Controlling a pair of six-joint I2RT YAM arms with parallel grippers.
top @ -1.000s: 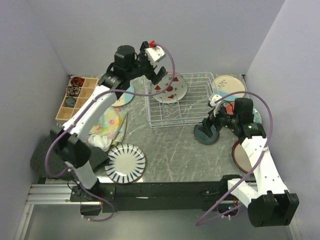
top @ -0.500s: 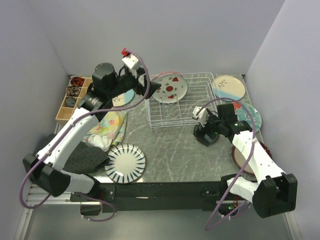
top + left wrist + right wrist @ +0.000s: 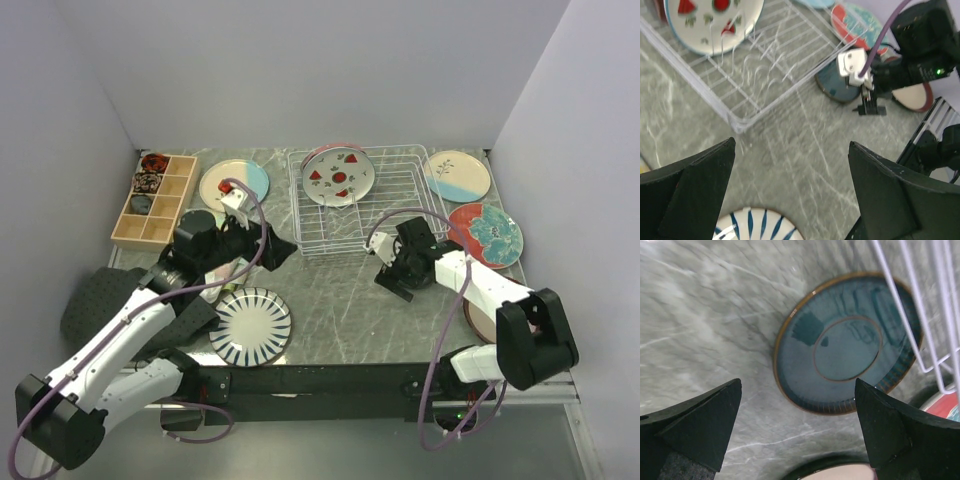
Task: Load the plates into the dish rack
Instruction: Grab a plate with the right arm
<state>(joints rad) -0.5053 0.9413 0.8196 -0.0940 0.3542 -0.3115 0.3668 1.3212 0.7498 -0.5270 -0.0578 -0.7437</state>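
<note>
– Under the right gripper (image 3: 797, 385), what shows?
– A dark teal plate (image 3: 847, 342), flat on the grey marbled table (image 3: 700, 305). It lies just beyond the gap between the two fingers, which stand wide apart and hold nothing. A corner of the dish rack (image 3: 920, 315) crosses over the plate's right edge in the wrist view.
– And the left gripper (image 3: 790, 145)?
– Its fingers are spread too, and empty. It hangs over bare table near the rack's front-left corner. The navy-striped plate (image 3: 757, 227) lies on the table just on the near side of it.
– Anything in the rack?
– Two plates, a watermelon-print one and a red-rimmed one behind it, leaning in the back-left part.
– The others?
– On the table outside the rack. A pale blue and cream plate (image 3: 233, 183) lies to its left and a cream-and-blue plate (image 3: 458, 175) to its right. A red floral plate (image 3: 487, 233) lies in front of that one.
</note>
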